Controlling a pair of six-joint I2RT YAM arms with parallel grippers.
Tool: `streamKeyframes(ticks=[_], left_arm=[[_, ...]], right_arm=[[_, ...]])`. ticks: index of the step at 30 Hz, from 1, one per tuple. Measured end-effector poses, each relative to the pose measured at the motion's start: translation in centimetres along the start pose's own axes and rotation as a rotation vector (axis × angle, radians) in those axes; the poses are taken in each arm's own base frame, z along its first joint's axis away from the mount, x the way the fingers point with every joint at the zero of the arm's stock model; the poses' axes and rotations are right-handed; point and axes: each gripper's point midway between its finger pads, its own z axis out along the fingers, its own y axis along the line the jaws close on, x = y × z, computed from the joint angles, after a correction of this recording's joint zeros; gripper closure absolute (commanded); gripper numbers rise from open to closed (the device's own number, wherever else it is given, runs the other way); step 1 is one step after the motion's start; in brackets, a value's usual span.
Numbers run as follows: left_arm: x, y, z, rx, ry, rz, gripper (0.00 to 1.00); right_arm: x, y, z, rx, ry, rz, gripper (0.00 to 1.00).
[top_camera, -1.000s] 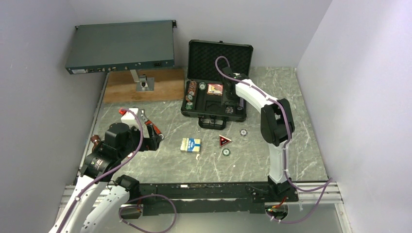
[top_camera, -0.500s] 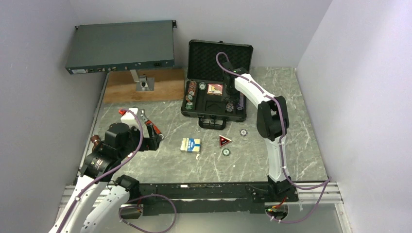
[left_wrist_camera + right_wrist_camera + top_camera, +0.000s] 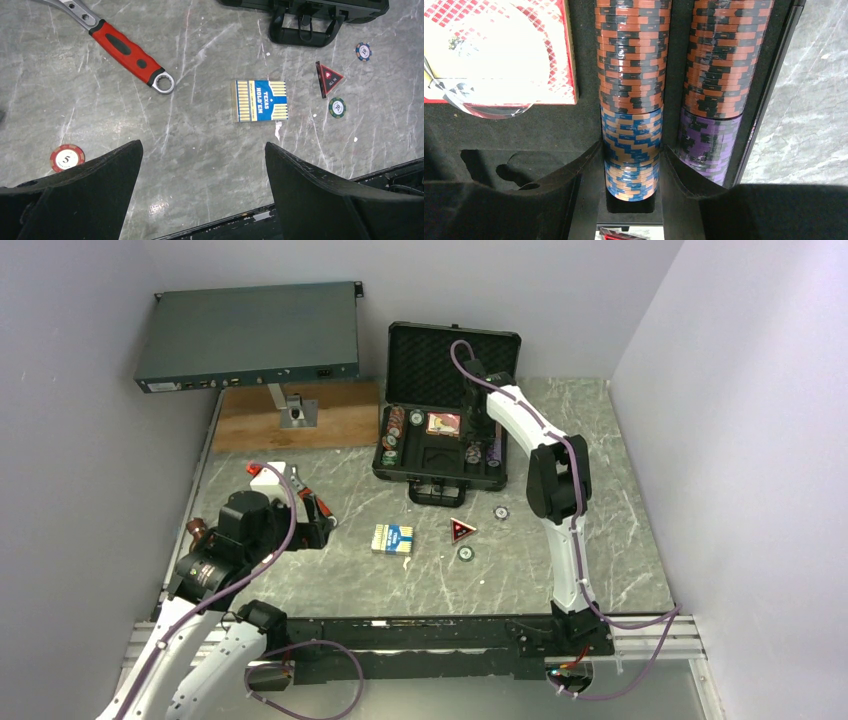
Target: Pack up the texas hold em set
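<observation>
The black case [image 3: 384, 468] lies open at the back of the table, with rows of striped poker chips in its foam. My right gripper [image 3: 478, 433] reaches down into it. In the right wrist view its fingers press both sides of the blue poker chips [image 3: 631, 165] at the near end of one row, so my right gripper [image 3: 631, 150] is shut on them. The blue-yellow card box [image 3: 260, 100] and the red triangular token [image 3: 327, 78] lie on the table. My left gripper [image 3: 202, 146] hangs wide open and empty over bare table.
Loose chips lie near the token [image 3: 337, 106], by the case handle [image 3: 363, 50] and at the left [image 3: 67, 157]. A red-handled wrench [image 3: 127, 52] lies at the left. A grey electronics box [image 3: 250, 335] stands over a wooden board [image 3: 300, 420] at the back left.
My right gripper has moved toward the back of the case along the chip row. The left arm has stayed still.
</observation>
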Motion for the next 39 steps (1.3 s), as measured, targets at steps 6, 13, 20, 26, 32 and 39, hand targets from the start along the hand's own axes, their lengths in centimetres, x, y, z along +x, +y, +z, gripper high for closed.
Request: streamKeyframes(ticks=[6, 13, 20, 26, 32, 39], left_arm=[[0.0, 0.0, 0.0, -0.001, 0.002, 0.0, 0.01], [0.0, 0.0, 0.0, 0.001, 0.001, 0.0, 0.01], [0.0, 0.0, 0.0, 0.001, 0.002, 0.0, 0.01], [0.0, 0.0, 0.0, 0.001, 0.002, 0.0, 0.01], [0.1, -0.2, 0.0, 0.013, 0.005, 0.0, 0.01], [0.2, -0.5, -0.1, 0.029, 0.01, 0.001, 0.01]], right_arm=[[0.0, 0.0, 0.0, -0.015, 0.009, 0.0, 0.49], [-2.3, -0.1, 0.3, -0.05, -0.058, 0.043, 0.3], [-3.9, -0.1, -2.4, -0.08, -0.124, 0.06, 0.28], [-5.0, -0.2, -9.0, -0.158, -0.225, 0.085, 0.28], [-2.5, -1.5, -13.3, -0.195, -0.267, 0.092, 0.27], [4.9, -3.9, -13.1, -0.17, -0.173, 0.063, 0.27]])
